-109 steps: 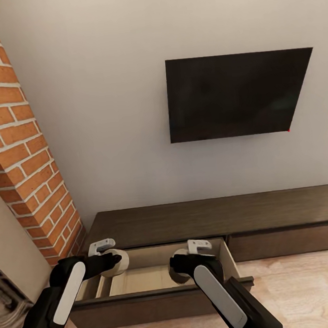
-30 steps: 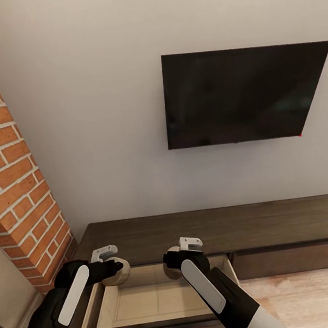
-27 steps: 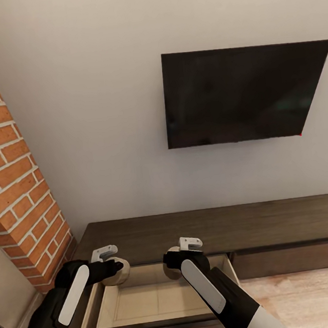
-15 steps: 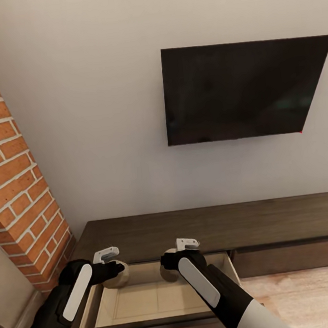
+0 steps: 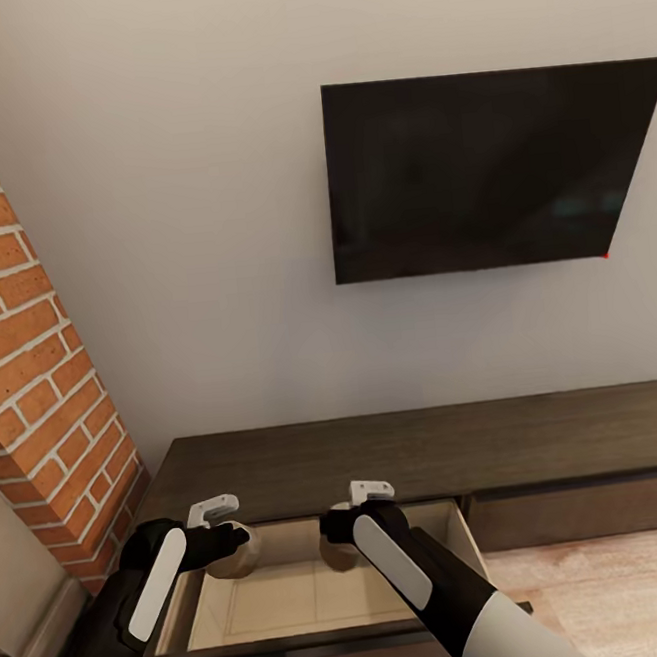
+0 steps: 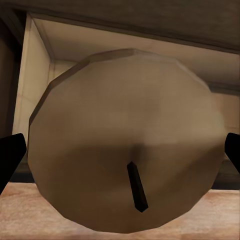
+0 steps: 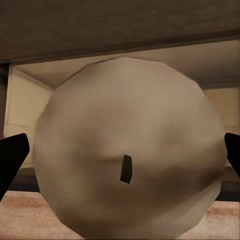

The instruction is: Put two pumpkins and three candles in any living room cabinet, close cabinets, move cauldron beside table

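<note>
In the head view my left gripper (image 5: pixel 224 541) is shut on a pale grey candle (image 5: pixel 242 556), held over the left end of the open drawer (image 5: pixel 314 596) of the dark brown cabinet (image 5: pixel 421 450). My right gripper (image 5: pixel 338 530) is shut on a second candle (image 5: pixel 335 554) over the drawer's middle. Each wrist view looks down on a candle's rounded top with its dark wick: the left candle (image 6: pixel 125 160) between black fingertips (image 6: pixel 11 155), the right candle (image 7: pixel 127 170) between black fingertips (image 7: pixel 12 155). The pale drawer floor shows nothing lying on it.
A black TV (image 5: pixel 484 168) hangs on the wall above the cabinet. A red brick column (image 5: pixel 30 357) stands at the left. A shut drawer front (image 5: pixel 587 510) lies to the right of the open one, with pale wood floor (image 5: pixel 615 592) below it.
The camera has moved closer to the cabinet and shifted, so the TV sits higher in the picture. Both grippers still hold their candles over the open drawer, a little further in.
</note>
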Available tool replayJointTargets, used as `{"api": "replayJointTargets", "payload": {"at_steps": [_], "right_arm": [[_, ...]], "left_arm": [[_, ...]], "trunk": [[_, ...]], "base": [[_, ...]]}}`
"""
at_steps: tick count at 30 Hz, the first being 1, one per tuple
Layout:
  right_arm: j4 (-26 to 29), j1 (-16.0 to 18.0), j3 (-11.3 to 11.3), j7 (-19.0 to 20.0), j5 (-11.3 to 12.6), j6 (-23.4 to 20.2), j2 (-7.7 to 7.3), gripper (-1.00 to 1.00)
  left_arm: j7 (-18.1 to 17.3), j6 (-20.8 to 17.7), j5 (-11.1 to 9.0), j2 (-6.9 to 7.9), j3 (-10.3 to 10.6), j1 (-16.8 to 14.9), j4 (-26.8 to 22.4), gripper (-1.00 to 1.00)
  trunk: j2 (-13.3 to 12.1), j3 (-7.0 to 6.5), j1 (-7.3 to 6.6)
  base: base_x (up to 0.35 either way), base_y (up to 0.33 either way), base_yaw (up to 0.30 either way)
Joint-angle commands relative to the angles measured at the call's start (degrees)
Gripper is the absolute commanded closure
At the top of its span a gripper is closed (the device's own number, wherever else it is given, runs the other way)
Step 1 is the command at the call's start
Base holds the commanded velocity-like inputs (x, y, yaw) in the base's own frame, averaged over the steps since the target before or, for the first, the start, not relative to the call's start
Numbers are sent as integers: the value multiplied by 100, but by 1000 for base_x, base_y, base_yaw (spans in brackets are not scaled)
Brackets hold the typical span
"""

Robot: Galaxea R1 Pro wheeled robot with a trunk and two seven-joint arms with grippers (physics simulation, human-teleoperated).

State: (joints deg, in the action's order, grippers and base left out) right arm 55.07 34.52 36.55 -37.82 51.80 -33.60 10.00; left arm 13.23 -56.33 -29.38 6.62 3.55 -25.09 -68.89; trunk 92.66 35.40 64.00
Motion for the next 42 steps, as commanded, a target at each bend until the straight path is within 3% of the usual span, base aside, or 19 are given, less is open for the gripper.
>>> {"api": "replayJointTargets", "payload": {"at_steps": [1, 11, 19, 39, 42], "right_arm": [[-74, 36, 10, 15, 39, 1, 0, 100], [-156, 73, 83, 226, -6, 65, 0, 100], [-152, 73, 281, 264, 22, 295, 0, 100], [-155, 73, 300, 600, 2, 400, 0, 100], [-156, 73, 300, 600, 5, 411, 0, 100]], "left_arm": [[63, -6, -61, 6, 14, -4, -4, 100], [74, 10, -37, -154, 23, -4, 7, 100], [72, 16, -18, -161, 23, -4, 7, 100], [66, 17, 3, -153, 14, -4, 7, 100], [66, 17, 3, -153, 14, -4, 5, 100]], "trunk": [[45, 24, 22], [446, 204, 242], [767, 347, 418], [1569, 702, 857], [1569, 693, 857]], "base": [[0, 0, 0], [0, 0, 0], [0, 0, 0], [0, 0, -10], [0, 0, -142]]}}
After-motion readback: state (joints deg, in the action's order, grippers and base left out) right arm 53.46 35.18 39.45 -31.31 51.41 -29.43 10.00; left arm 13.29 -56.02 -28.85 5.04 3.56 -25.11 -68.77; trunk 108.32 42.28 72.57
